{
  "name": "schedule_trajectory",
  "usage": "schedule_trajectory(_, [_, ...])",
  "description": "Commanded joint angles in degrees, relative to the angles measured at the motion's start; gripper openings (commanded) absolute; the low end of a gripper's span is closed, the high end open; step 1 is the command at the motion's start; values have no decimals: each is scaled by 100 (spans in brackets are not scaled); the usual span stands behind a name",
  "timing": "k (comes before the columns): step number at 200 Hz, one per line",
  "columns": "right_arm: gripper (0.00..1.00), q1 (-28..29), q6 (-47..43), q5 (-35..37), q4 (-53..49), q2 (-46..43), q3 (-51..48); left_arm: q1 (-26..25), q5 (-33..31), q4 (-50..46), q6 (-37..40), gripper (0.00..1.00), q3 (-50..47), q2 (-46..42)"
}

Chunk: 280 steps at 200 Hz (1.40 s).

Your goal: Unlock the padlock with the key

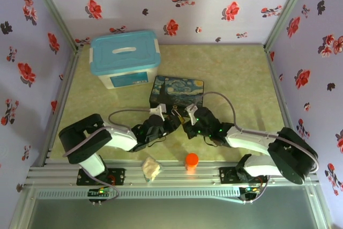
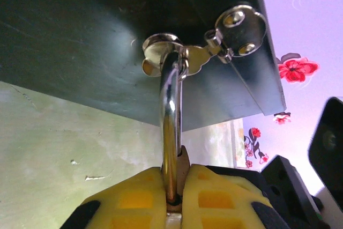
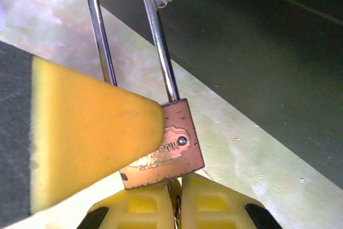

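Note:
The padlock (image 3: 170, 143) has a coppery brass body and a long silver shackle. The shackle (image 2: 170, 105) is hooked through the metal ring on the front of the painted tin (image 1: 177, 90). My left gripper (image 2: 179, 178) is shut on the padlock's body, and one of its yellow fingers (image 3: 80, 138) covers the body's left side. Just under the padlock's bottom edge, my right gripper (image 3: 177, 186) is shut on a thin metal sliver, the key (image 3: 176, 201). Both grippers meet in front of the tin, the left gripper (image 1: 167, 119) beside the right gripper (image 1: 186, 120).
A white box with a blue lid (image 1: 126, 60) stands at the back left, close to the tin. An orange cap (image 1: 192, 160) and a pale crumpled object (image 1: 151, 169) lie by the near rail. Flowered walls close in the table.

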Motion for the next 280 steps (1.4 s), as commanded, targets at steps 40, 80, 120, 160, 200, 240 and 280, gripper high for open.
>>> schedule_trajectory(40, [8, -385, 444, -1114, 581, 262, -109, 72, 159, -879, 530, 0, 17, -652])
schedule_trajectory(80, [42, -390, 587, -339, -26, 123, -51, 152, 30, -1416, 733, 0, 33, -708])
schedule_trajectory(120, [50, -401, 661, 368, -618, -187, -51, 283, 66, -1651, 874, 0, 8, -633])
schedule_trajectory(160, [62, -403, 1508, 2318, -1162, -518, -34, 435, 325, -2173, 1348, 0, 117, -656])
schedule_trajectory(200, [62, -403, 1566, 2611, -965, -502, 15, 456, 402, -3571, 1940, 3, 639, -664])
schedule_trajectory(240, [62, -403, 1557, 2949, -1146, -435, 124, 511, 172, -4270, 2278, 9, 899, -429])
schedule_trajectory(280, [62, -407, 1618, 2919, -1155, -529, 73, 512, -169, -4885, 2487, 14, 1209, -21])
